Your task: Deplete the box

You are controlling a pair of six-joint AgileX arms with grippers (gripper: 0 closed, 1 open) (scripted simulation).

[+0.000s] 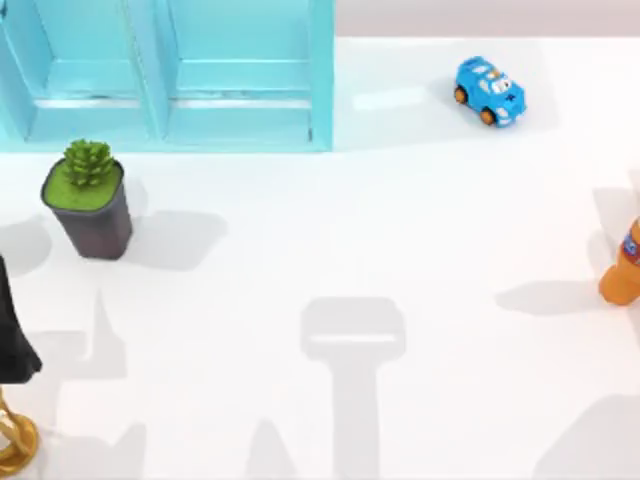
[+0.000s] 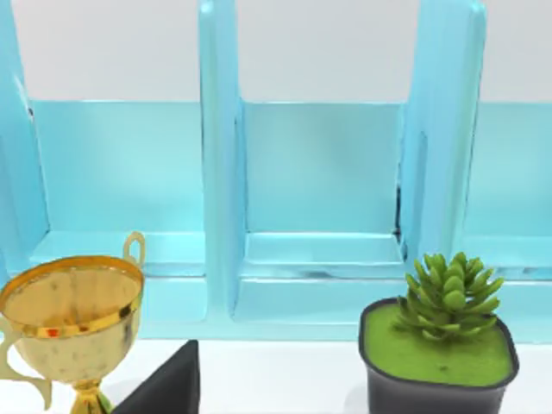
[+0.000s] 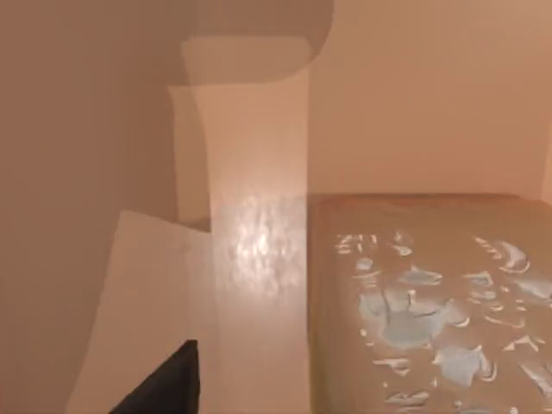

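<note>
The white table [image 1: 330,230] carries a pale blue shelf [image 1: 165,70] at its far left, split into open compartments. In front of the shelf's left end stands a dark grey pot [image 1: 90,210] with a green spiky plant. Far to the shelf's right, at the table's right edge, is an orange bottle [image 1: 622,270] with a blue band. Well in front of the shelf, at the left edge, the left arm [image 1: 12,335] hangs just beside a gold trophy [image 1: 15,440]. A blue toy car [image 1: 489,91] sits just right of the shelf.

The left gripper [image 2: 168,388] faces the shelf, with the trophy and pot near it; I cannot tell whether it is apart or together. The box [image 3: 423,302], tan-brown with pale flecks, lies close against the right gripper [image 3: 168,388], whose state I cannot tell either; the box's place relative to the shelf is unclear.
</note>
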